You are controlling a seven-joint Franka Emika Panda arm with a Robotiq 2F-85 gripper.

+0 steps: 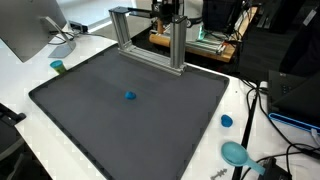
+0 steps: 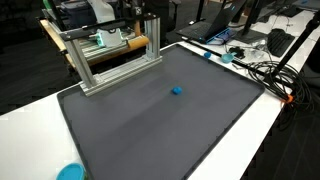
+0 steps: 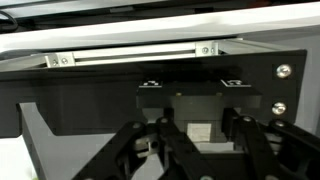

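1. black gripper [image 1: 168, 13]: your jaws are about half open; you can't tell if they grip anything.
2. it hangs at the top of the frame [image 1: 179, 45].
3. the blue block [image 1: 130, 96] lies on the mat [image 1: 80, 125], well apart.

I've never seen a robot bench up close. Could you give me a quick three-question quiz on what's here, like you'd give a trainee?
1. True or false: the small blue block lies on the dark mat.
2. Where does the metal frame stand? A: along one edge of the dark mat. B: in the middle of it. C: down on the floor.
3. Fill in: of the things here, the pincer is nearest to the ____.
Key: 1 true; 2 A; 3 metal frame.
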